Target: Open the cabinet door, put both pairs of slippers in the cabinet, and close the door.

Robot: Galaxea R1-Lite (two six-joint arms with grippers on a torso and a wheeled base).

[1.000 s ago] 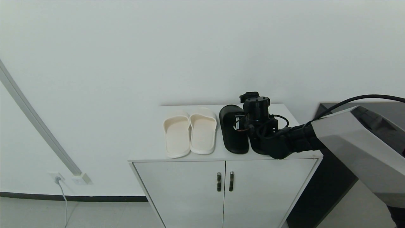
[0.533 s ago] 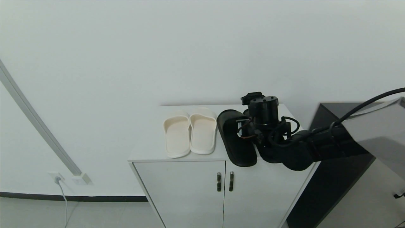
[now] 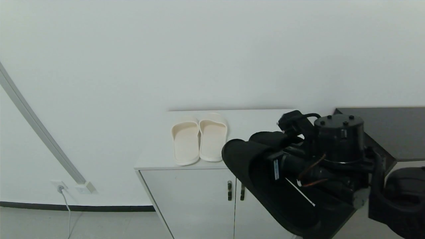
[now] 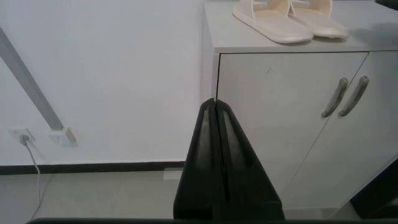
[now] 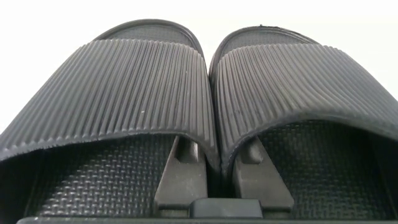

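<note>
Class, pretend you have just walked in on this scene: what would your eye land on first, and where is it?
The black slippers, pinched together as a pair in the right claw, hang in the air in front of the white cabinet. Next comes the cream pair, side by side on the cabinet's top, above two doors that are both shut.

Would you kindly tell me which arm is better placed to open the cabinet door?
Left. The left gripper is shut, empty, and points toward the closed doors and their handles. The right gripper is clamped on the black slippers, so it is not free.
</note>
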